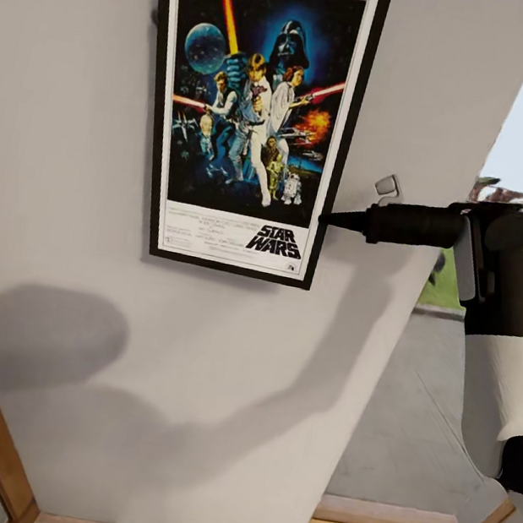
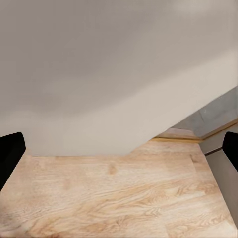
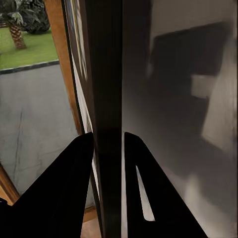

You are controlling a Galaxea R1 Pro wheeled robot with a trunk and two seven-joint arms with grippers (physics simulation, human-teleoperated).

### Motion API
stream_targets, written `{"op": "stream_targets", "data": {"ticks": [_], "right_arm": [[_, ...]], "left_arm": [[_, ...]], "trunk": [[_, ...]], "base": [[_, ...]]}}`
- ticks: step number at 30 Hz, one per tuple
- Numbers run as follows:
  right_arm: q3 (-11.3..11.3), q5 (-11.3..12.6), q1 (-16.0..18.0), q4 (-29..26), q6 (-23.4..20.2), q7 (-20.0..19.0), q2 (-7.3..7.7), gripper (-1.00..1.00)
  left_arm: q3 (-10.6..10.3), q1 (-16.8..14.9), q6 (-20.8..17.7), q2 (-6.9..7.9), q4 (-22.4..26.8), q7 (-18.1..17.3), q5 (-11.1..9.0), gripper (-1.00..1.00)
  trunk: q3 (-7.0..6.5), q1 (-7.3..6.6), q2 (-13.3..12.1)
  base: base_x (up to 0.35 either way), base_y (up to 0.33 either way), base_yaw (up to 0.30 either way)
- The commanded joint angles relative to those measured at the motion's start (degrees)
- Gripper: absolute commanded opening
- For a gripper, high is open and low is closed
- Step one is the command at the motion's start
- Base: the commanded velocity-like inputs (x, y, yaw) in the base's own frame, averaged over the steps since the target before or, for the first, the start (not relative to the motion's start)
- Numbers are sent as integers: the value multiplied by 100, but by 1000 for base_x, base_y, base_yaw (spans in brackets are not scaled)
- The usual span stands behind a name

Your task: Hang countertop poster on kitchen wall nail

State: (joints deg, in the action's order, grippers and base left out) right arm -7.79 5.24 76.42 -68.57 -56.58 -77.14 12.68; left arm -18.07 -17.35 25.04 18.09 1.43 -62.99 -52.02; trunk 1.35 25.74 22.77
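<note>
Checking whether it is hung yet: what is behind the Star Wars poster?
Behind the black-framed Star Wars poster is the plain grey wall. The right claw pinches its right edge. Any nail behind it is covered by the poster.

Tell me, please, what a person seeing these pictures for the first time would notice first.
The eye goes first to the Star Wars poster, upright against the grey wall in the upper part of the head view. Next comes the right gripper, reaching in from the right and pinching the poster's right edge near its lower corner; the right wrist view shows its fingers on both sides of the black frame. Beyond the wall's right edge, a window shows pavement and grass outside.
</note>
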Motion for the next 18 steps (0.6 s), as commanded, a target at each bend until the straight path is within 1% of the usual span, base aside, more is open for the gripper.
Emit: {"op": "stream_targets", "data": {"ticks": [1, 18], "right_arm": [[-12, 56, 7, 2, -61, 15, 6, -100], [-12, 56, 9, 2, -60, 15, 6, -100]], "left_arm": [[-48, -5, 28, 1, -2, -12, -45, 100], [-48, -5, 28, 1, -2, -12, -45, 100]], "trunk": [[14, 5, 14], [14, 5, 14]], "base": [[113, 0, 0], [6, 4, 0]]}}
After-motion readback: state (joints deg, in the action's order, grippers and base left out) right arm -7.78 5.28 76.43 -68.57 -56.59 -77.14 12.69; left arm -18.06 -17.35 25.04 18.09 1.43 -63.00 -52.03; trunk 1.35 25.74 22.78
